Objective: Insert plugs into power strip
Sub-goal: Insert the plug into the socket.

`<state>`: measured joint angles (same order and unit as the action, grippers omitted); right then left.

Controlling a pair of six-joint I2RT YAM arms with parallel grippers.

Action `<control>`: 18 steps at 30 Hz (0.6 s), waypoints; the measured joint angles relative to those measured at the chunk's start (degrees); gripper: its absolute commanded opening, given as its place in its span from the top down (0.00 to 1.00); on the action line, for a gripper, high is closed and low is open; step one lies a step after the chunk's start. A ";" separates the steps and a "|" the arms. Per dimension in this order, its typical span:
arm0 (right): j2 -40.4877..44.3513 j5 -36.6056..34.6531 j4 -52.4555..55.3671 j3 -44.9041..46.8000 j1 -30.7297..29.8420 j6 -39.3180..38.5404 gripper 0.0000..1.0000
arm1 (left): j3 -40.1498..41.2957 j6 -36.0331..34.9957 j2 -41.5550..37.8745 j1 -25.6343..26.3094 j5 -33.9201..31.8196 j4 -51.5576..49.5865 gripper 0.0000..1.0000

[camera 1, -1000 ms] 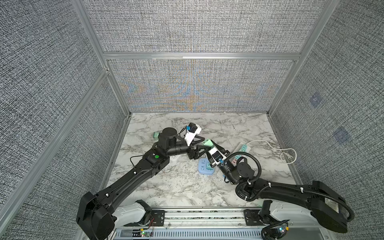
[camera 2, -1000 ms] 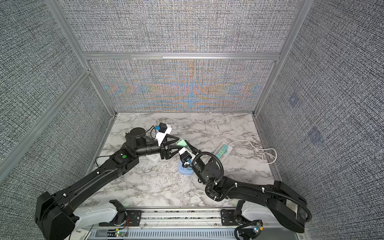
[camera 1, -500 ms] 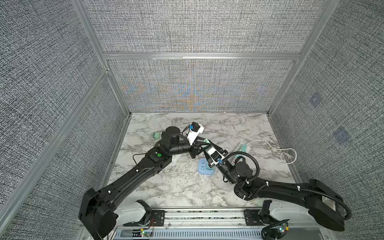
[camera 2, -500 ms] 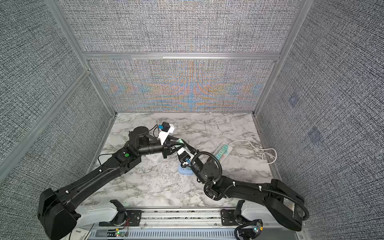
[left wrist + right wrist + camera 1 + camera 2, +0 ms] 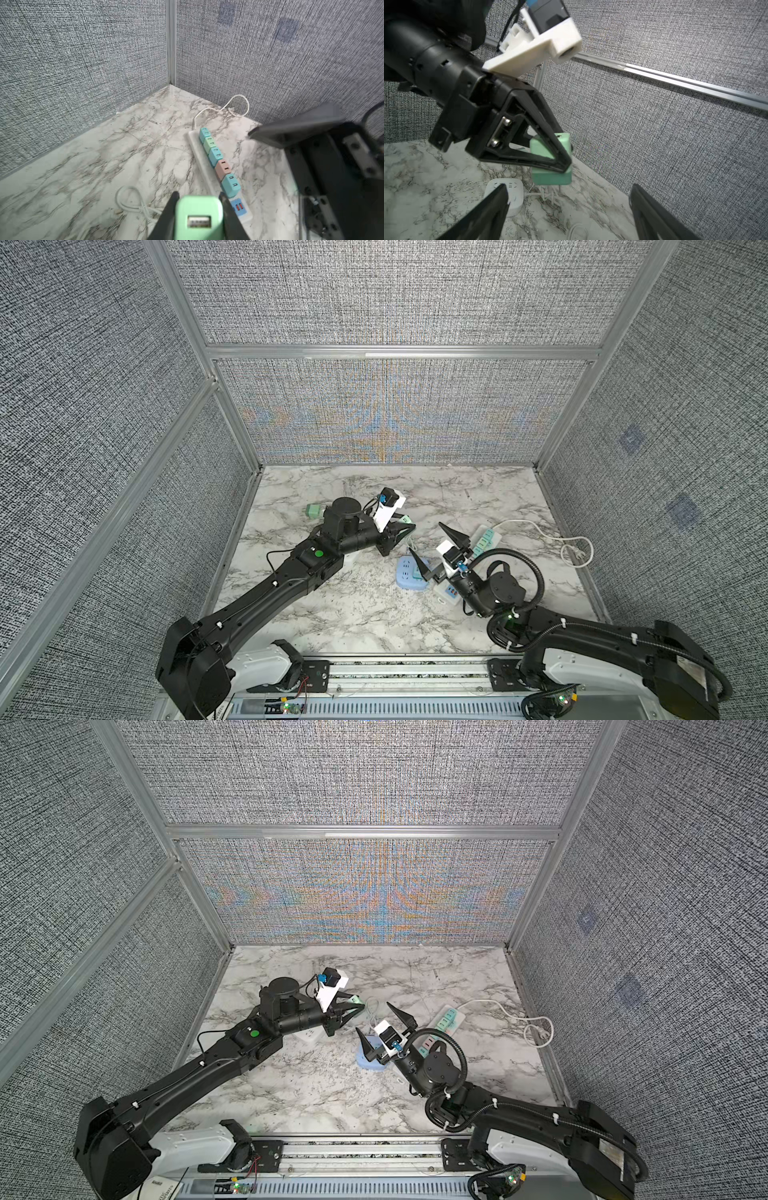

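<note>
The left pincer pinches a plug (mint green, its port showing) above the counter. The right pincer is spread wide near it. Five other plugs sit in the strip.

Robotics lab enclosure: grey woven wall panels in aluminium framing at 9, 12 and 3 o'clock; marble-pattern tabletop; left arm and right arm mounted on slotted base rail at 6 o'clock.
</note>
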<state>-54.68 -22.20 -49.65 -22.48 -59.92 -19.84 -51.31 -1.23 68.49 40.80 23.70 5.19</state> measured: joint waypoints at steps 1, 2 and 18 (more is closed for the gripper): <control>2.03 -0.42 1.31 1.05 0.00 1.01 0.05 | 2.10 -2.19 -0.72 0.00 -0.31 0.96 1.00; 3.72 -0.74 2.62 1.99 0.07 1.88 0.04 | 4.07 -4.42 -1.42 0.00 -0.90 1.88 1.00; 18.40 -10.47 21.09 8.48 16.83 14.58 0.01 | 13.81 -30.10 -0.85 0.04 -3.30 7.80 1.00</control>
<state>-36.27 -32.67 -28.56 -14.00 -43.09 -5.26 -37.50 -31.33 67.64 40.84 20.40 12.99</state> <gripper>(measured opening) 0.994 0.302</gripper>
